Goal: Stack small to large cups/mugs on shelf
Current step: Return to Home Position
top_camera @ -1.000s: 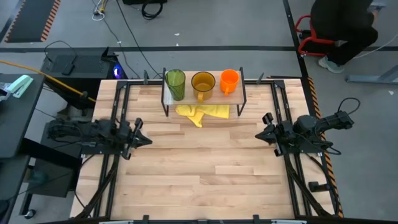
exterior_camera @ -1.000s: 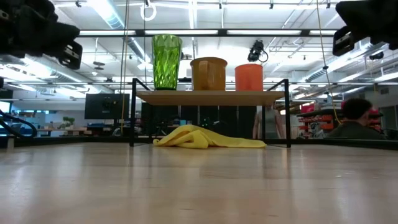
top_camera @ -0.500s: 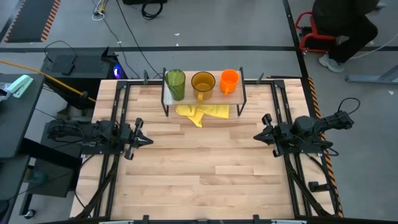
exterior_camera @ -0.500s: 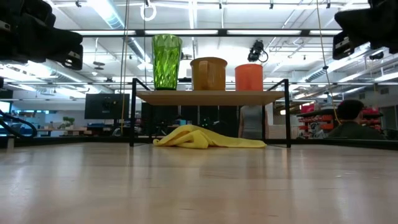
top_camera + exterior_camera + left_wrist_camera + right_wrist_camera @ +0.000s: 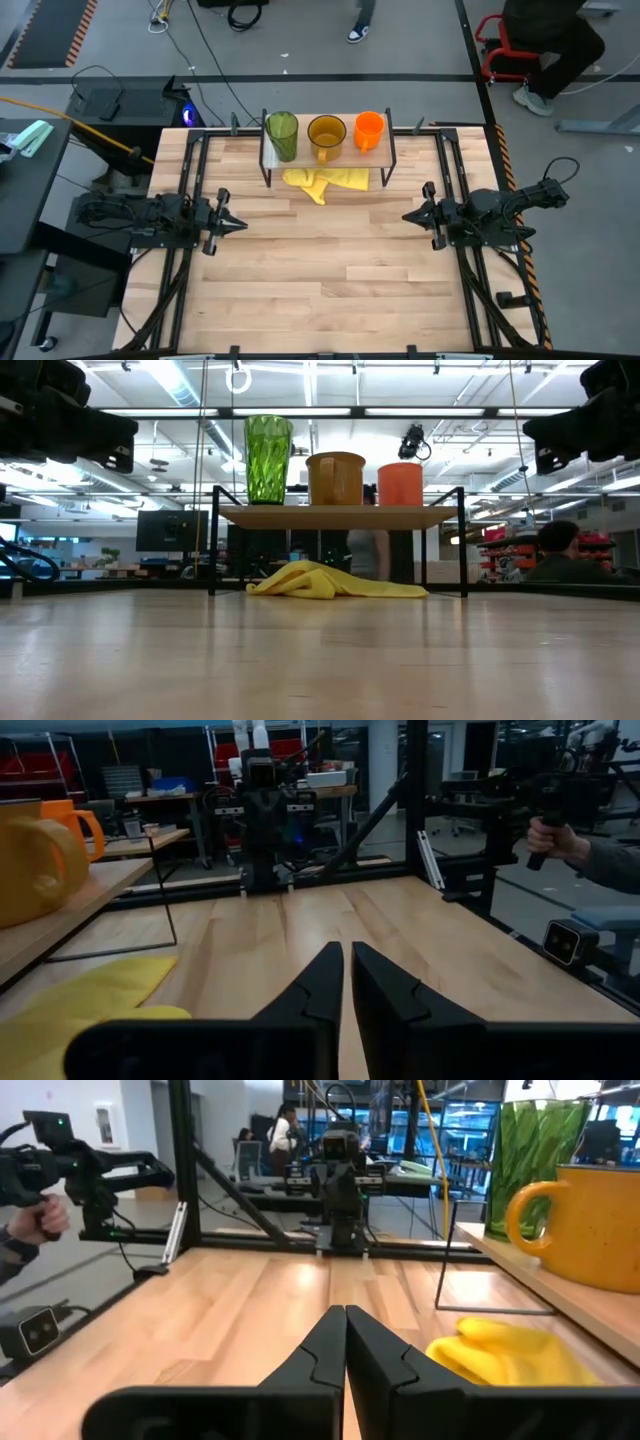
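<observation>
Three cups stand in a row on the shelf's wooden top board (image 5: 303, 152) by the far edge. They are the green tumbler (image 5: 281, 135), the amber mug (image 5: 326, 133) and the orange mug (image 5: 369, 129), and each rests on its base (image 5: 340, 506). My left gripper (image 5: 240, 224) hovers shut over the table's left side, well short of the shelf. My right gripper (image 5: 406, 217) hovers shut over the right side. The left wrist view shows the amber mug (image 5: 30, 860) and the orange mug (image 5: 72, 818). The right wrist view shows the tumbler (image 5: 540, 1150) and the amber mug (image 5: 595, 1220).
A crumpled yellow cloth (image 5: 328, 181) lies on the table under the shelf, between its black wire legs (image 5: 213, 540). Bare wooden tabletop (image 5: 320, 260) spreads between the two arms and toward the near edge. A person (image 5: 368, 550) is behind the table, beyond the shelf.
My right gripper has crept a little toward the table's left, and my left gripper has edged slightly toward the right. Both have stayed shut. The cups and the cloth have not moved. A person has walked across behind the shelf.
</observation>
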